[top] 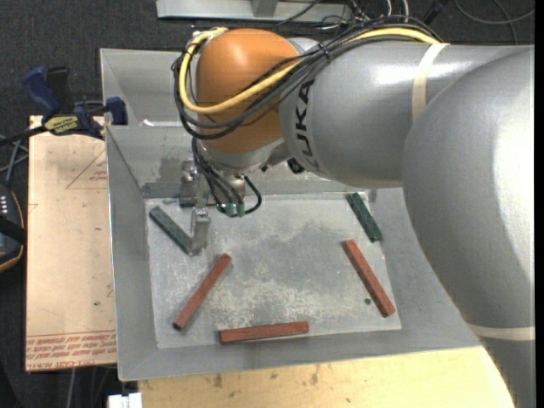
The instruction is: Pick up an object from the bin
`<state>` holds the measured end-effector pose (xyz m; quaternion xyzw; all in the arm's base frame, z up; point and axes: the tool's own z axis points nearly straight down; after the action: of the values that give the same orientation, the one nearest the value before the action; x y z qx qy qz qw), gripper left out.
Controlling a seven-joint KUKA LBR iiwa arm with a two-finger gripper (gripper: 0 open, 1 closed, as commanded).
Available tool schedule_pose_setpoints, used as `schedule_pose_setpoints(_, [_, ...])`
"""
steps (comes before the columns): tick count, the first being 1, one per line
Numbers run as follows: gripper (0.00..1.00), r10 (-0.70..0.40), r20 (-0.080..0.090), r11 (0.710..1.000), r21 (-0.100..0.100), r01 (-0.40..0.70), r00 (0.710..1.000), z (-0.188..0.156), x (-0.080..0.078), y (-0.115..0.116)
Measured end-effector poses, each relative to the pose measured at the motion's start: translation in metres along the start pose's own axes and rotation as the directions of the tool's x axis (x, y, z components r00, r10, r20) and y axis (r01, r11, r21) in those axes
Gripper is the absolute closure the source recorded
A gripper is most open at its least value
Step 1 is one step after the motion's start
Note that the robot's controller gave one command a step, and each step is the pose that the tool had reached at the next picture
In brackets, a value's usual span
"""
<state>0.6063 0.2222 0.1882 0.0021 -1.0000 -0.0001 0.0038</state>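
My gripper hangs low at the bin's back left, below the orange cover. Its one visible fingertip reaches down to the lower end of a dark green bar that lies slanting on the floor there. A red-brown bar lies slanting just in front of the gripper.
Another red-brown bar lies flat along the front wall. A third red-brown bar slants at the right. A second dark green bar lies at the back right. The arm covers the bin's right and back.
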Motion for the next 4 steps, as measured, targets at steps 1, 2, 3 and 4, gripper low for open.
schedule_pose_setpoints(1, [0.00,0.003,0.008,1.000,-0.002,-0.003,1.000,-0.005,-0.002,-0.001])
schedule_pose_setpoints(2, [0.00,-0.023,0.013,1.000,-0.002,0.023,1.000,0.052,0.011,-0.017])
schedule_pose_setpoints(3, [0.00,0.035,0.007,0.999,-0.001,-0.035,0.999,0.099,0.016,-0.033])
schedule_pose_setpoints(4, [0.00,-0.005,0.010,1.000,-0.002,0.005,1.000,0.113,0.036,-0.042])
